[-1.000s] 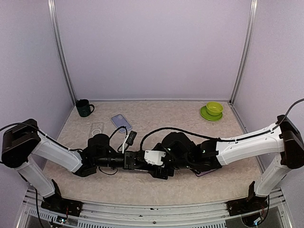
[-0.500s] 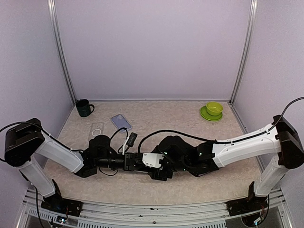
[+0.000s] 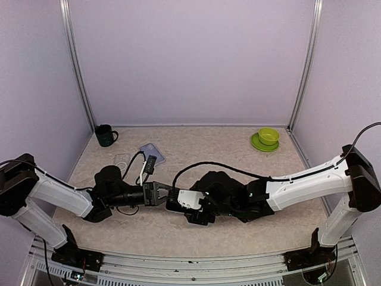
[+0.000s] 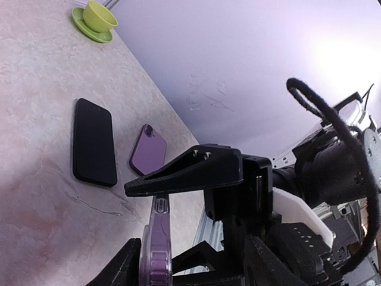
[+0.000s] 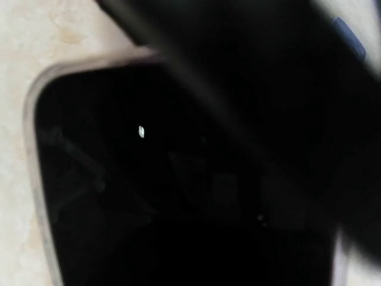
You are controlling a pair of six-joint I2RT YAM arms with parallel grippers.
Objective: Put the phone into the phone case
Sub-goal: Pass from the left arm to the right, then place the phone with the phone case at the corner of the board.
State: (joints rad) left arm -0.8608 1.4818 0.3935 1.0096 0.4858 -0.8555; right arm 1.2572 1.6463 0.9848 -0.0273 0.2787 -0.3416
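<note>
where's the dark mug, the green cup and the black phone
dark mug (image 3: 105, 136): top external view, on its body
green cup (image 3: 269, 135): top external view, on its outer wall
black phone (image 4: 94, 142): left wrist view, on the middle of its upper face

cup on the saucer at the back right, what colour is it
Lime green cup, matching its saucer; shows best in the left wrist view.

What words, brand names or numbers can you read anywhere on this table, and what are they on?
None can be read.
The dark mug, green cup, black phone and purple device show no legible words, logos or numbers.
The right wrist view is too dark and blurred to show any print.
</note>
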